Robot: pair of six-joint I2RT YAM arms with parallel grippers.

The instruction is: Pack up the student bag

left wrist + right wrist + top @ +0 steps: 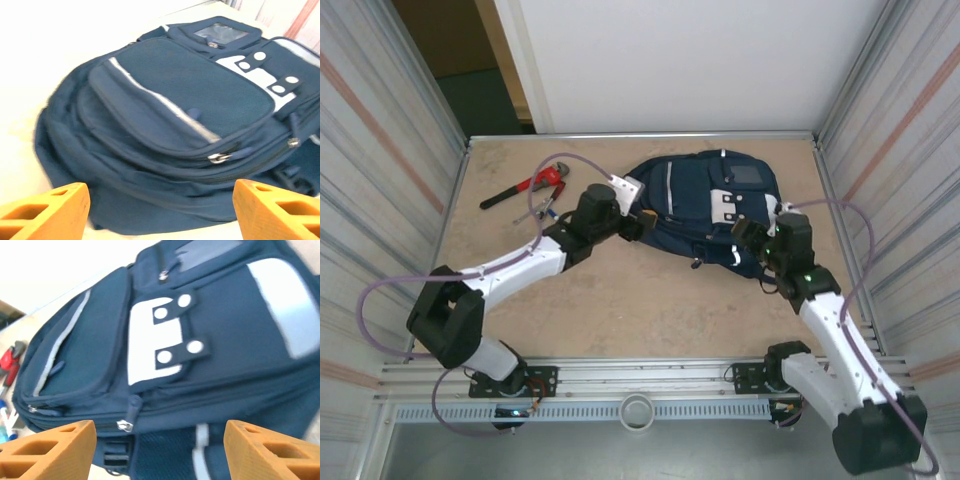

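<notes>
The bag (705, 210) is lying flat toward the far side of the table (620, 300), with the left gripper (640, 226) and right gripper (748, 236) hanging spread and empty at its two ends, so closing here is likely risking a pinch of loose fabric, not a zipper pull (125, 425).

A pale beige, speckled surface (620, 310) lies boxed in by corrugated metal side walls, the left wall (380, 150) and the right wall (905, 120), both crossed by faint reddish stripes. A plain white panel (700, 60) closes the far side. Left of it a gap (470, 70) opens onto a dim brown and dark-green area. Aluminium rails (650, 372) and a grey slotted strip (580, 412) run along the near edge. The light is soft and even.
</notes>
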